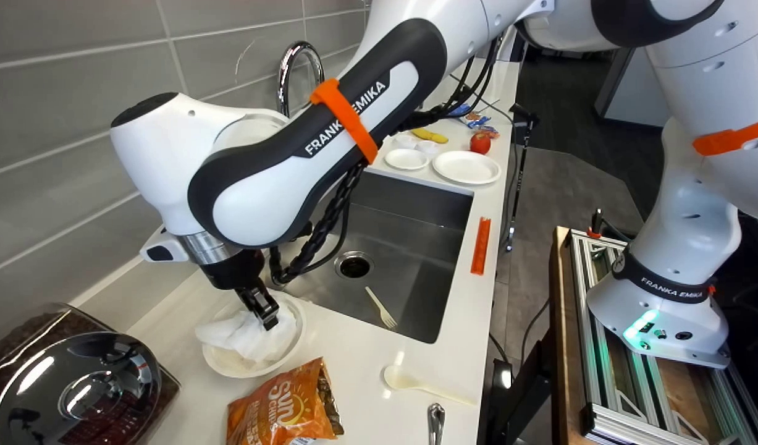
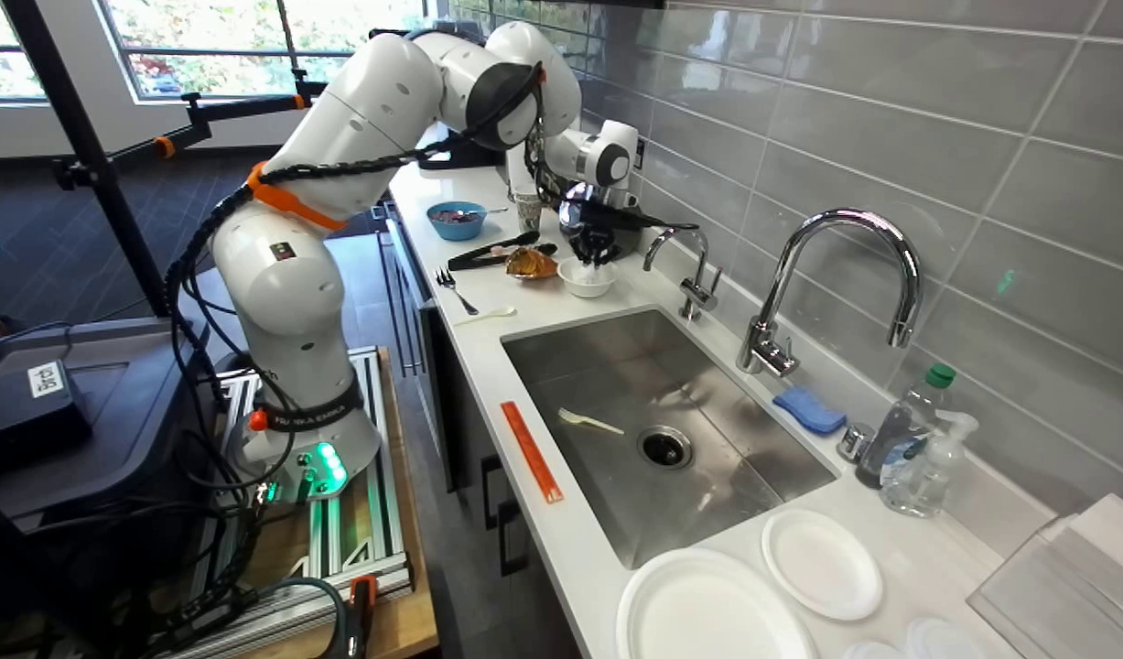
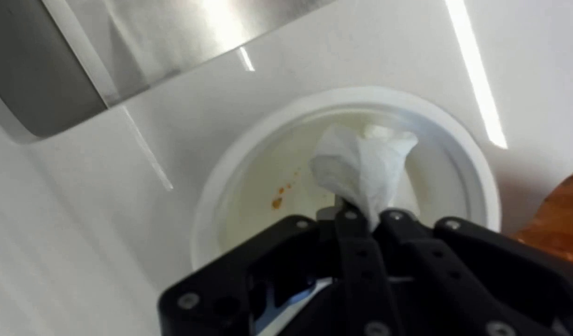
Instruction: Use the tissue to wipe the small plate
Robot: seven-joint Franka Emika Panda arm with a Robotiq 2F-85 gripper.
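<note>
The small plate (image 1: 230, 366) is a white, round, bowl-like dish on the counter beside the sink. It also shows in an exterior view (image 2: 587, 286) and in the wrist view (image 3: 267, 163), where orange-brown specks lie on its inside. My gripper (image 1: 266, 316) points down over the dish. In the wrist view the gripper (image 3: 372, 217) is shut on a crumpled white tissue (image 3: 361, 163). The tissue (image 1: 246, 334) hangs from the fingertips into the dish and spreads over one side. The fingers hide part of the dish. Whether the tissue presses on the bottom I cannot tell.
An orange chip bag (image 1: 286, 402) lies close beside the dish. A large container with a shiny lid (image 1: 76, 395) stands near the wall. The sink (image 2: 579, 366) holds a plastic fork (image 2: 590, 421). A plastic spoon (image 1: 416, 382) lies near the counter edge. A faucet (image 2: 698, 297) stands nearby.
</note>
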